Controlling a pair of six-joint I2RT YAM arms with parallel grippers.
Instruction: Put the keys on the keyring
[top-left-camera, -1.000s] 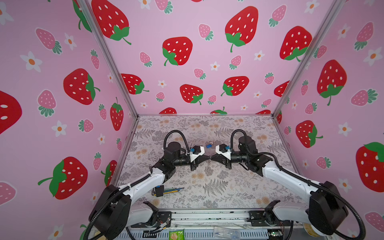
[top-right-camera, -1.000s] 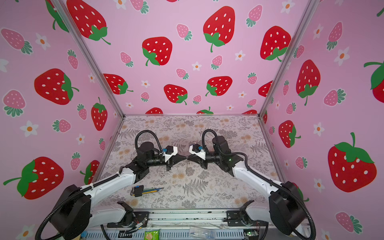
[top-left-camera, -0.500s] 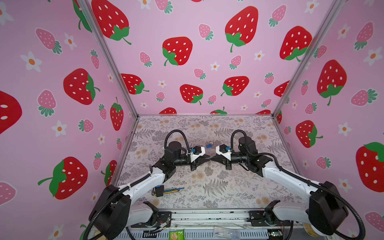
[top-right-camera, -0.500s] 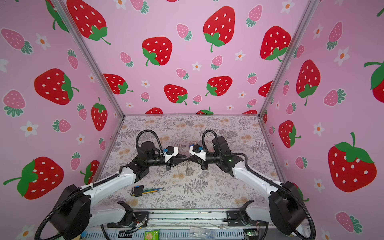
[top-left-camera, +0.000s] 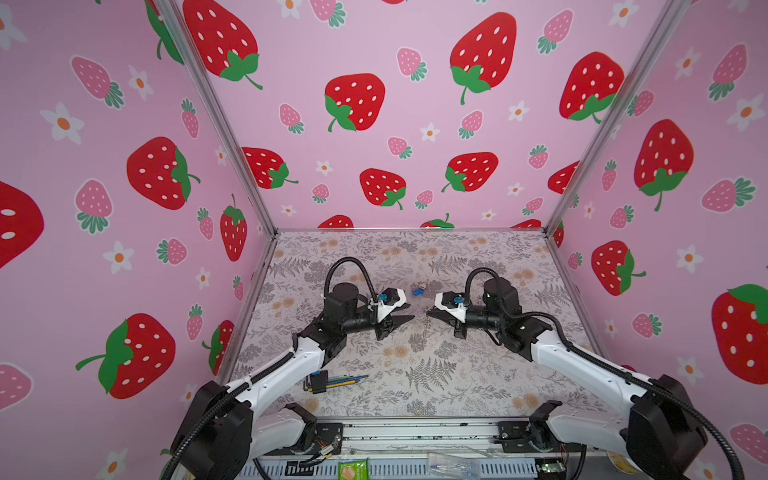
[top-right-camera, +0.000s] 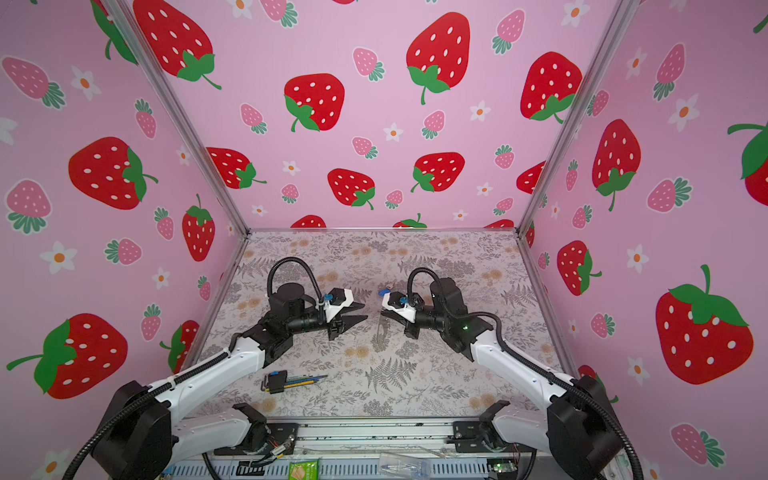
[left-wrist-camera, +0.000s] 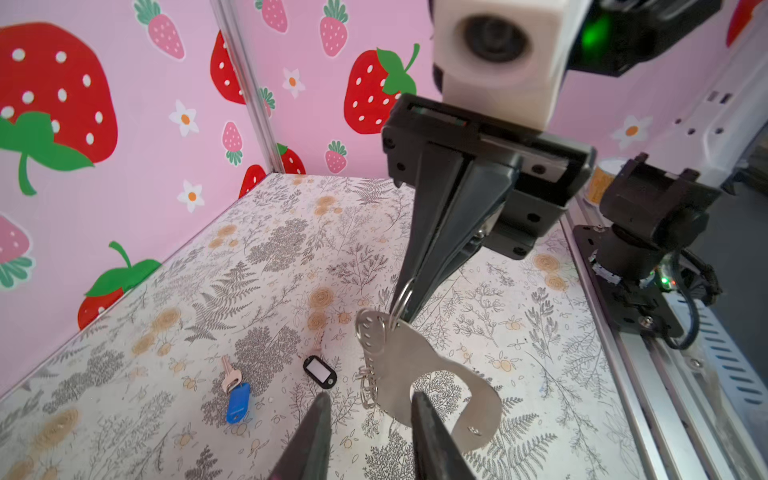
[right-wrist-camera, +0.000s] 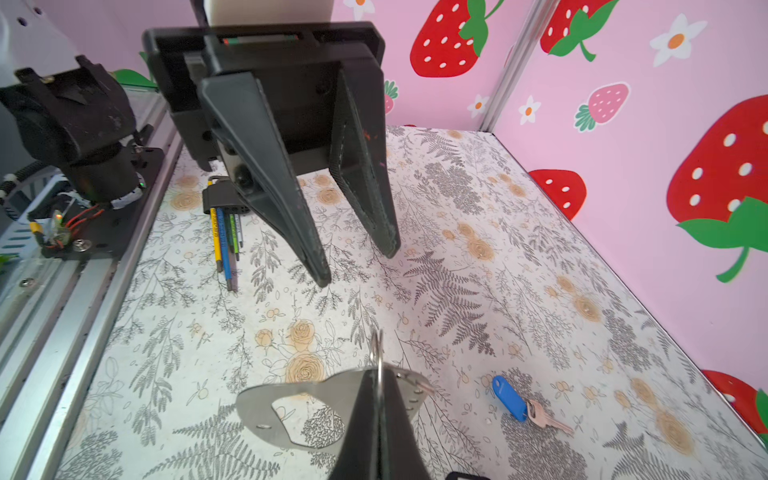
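My right gripper (left-wrist-camera: 409, 307) clamps one ring (left-wrist-camera: 401, 298) of the keyring (left-wrist-camera: 419, 361), which dangles beneath; my left gripper (left-wrist-camera: 368, 419), part open, holds nothing. Keys (left-wrist-camera: 238, 401) lie below. A swing could slip that thin ring free.

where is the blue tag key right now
In a top view the blue-tag key lies on the table behind the gap between left gripper and right gripper, near the black-rimmed tag.
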